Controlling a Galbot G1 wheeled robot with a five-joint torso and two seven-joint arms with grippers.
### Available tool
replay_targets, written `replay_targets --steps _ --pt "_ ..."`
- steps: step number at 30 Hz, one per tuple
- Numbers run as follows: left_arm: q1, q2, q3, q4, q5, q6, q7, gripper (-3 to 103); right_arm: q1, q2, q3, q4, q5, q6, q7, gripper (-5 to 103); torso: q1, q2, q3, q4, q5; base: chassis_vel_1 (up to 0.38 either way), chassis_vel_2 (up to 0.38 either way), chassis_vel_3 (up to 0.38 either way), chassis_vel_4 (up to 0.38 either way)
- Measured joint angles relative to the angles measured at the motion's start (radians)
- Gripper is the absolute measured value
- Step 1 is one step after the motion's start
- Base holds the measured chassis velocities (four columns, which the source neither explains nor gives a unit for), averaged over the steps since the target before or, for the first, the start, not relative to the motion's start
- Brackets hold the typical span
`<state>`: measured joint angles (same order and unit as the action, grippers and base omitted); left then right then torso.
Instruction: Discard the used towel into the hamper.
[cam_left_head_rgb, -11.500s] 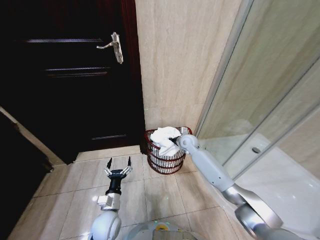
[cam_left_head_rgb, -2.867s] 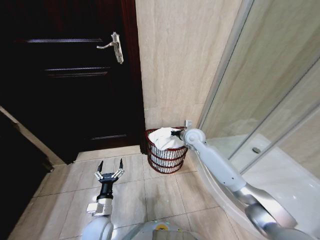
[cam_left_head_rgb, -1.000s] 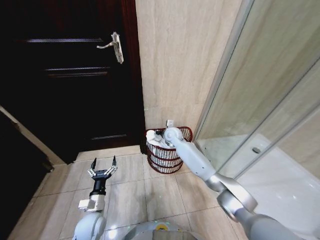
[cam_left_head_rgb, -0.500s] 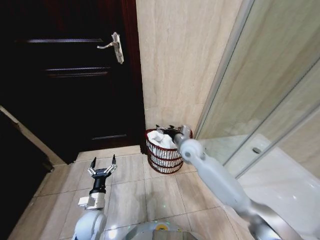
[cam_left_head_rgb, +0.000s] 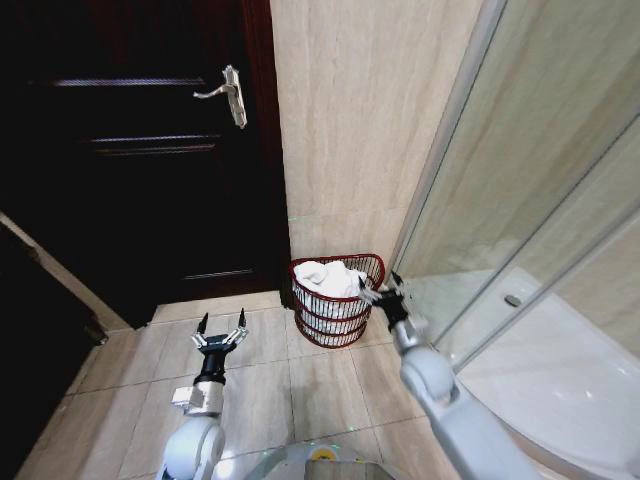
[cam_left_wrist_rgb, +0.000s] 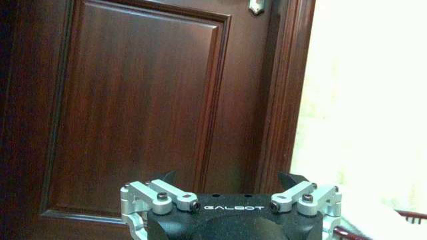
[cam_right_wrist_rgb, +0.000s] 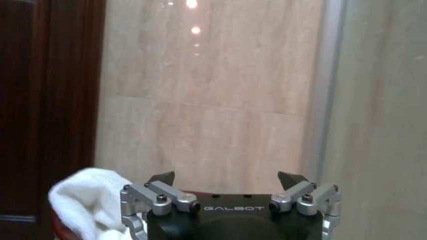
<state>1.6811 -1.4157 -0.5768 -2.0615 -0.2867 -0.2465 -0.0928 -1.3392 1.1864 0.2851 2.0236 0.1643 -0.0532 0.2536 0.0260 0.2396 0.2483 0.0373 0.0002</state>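
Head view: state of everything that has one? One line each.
towel: in the hamper, heaped above its rim, not held.
hamper: upright on the floor, against the wall beside the door.
right gripper: fingers open, empty, beside the hamper's rim.
left gripper: fingers open, empty, over the floor tiles, apart from the hamper.
door: shut.
door handle: level, untouched.

A dark wooden door (cam_left_head_rgb: 140, 150) with raised panels stands shut at the left, a silver lever handle (cam_left_head_rgb: 228, 92) near its right edge. Beside it rises a beige marble wall (cam_left_head_rgb: 355, 120). A glass shower screen (cam_left_head_rgb: 540, 190) slants along the right. Beige tiles cover the floor (cam_left_head_rgb: 300, 385)
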Motion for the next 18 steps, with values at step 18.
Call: replay_targets --steps 18 --pt "0.012 0.024 0.050 -0.012 0.037 0.027 -0.062 100 -0.181 0.027 0.148 0.128 0.003 0.033 0.060 100 0.000 0.000 0.000 0.0002 -0.0001 0.006 0.005 0.006 0.006"
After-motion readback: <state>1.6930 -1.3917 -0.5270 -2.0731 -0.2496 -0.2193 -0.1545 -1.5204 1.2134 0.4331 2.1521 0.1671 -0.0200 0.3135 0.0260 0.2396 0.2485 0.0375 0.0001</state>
